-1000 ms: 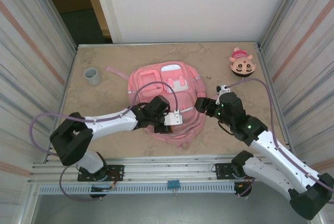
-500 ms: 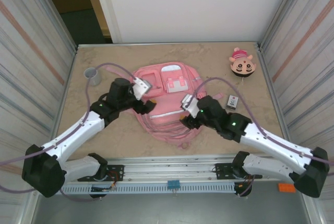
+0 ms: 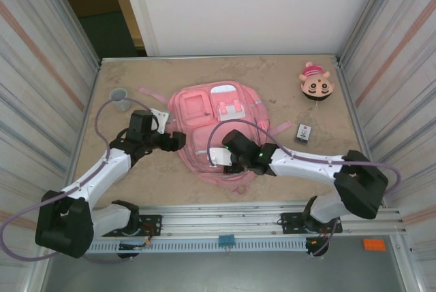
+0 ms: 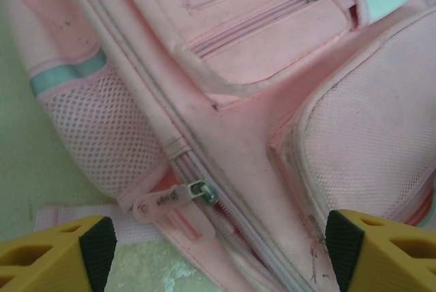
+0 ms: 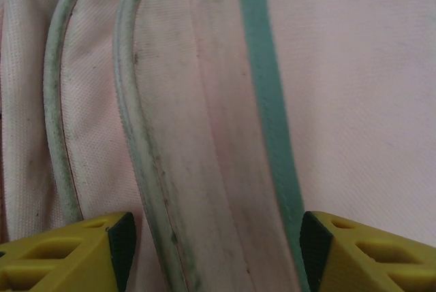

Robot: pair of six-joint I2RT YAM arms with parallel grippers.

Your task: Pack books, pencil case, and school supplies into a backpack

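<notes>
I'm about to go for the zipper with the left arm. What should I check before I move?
1. Left gripper open and empty: ok.
2. Zipper pull in reach, lying just ahead between the fingers: ok.
3. Right gripper open over the near part of the backpack, with a pale-edged strip between its fingers. Steadying the bag: cannot tell.
4. Backpack opening ready for packing: not ok. It lies flat, front pockets up, with no gap seen.
5. Small grey item on the table, right of the backpack and apart from both arms: ok.
</notes>
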